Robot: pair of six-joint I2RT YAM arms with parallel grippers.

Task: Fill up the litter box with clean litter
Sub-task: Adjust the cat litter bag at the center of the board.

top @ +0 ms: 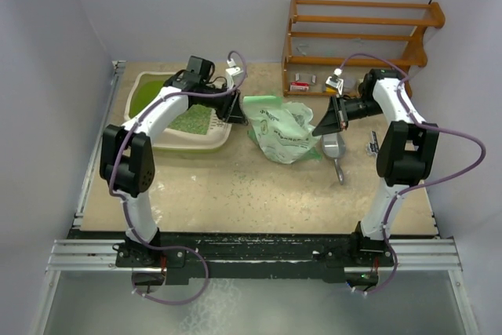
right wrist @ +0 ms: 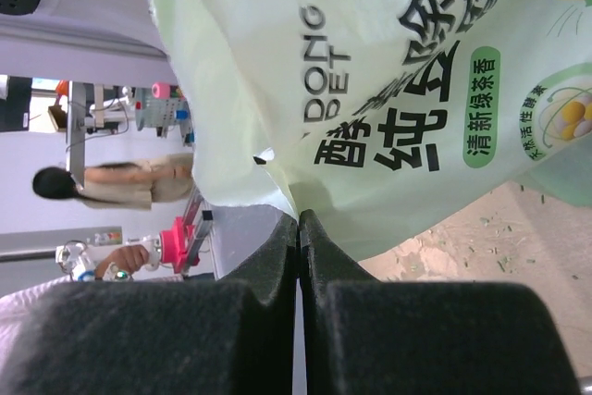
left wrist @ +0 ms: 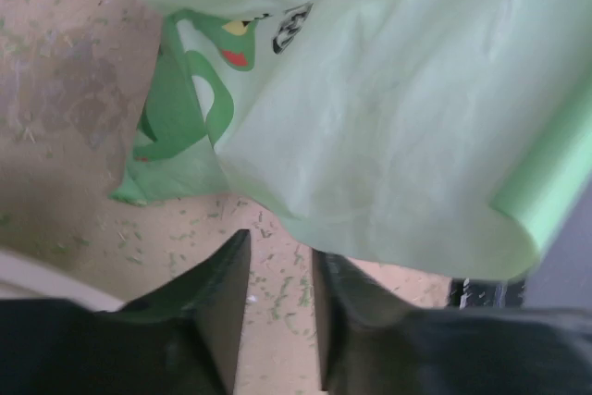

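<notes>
Evidently the litter (top: pixel 192 119) — loose, light-looking pellets — lies in the litter box (top: pixel 157 143), back left on the tabletop (top: pixel 235 194). The limp bag (top: pixel 278 131) wants gripping by its edge: right tool (right wrist: pixel 298 219) pinches it, left tool (left wrist: pixel 280 245) gapes empty.

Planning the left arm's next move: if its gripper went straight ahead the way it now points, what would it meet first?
Most likely the pale green bag, which fills the view just beyond the left gripper and its open jaws. Only table lies between, though depth is unclear.
</notes>
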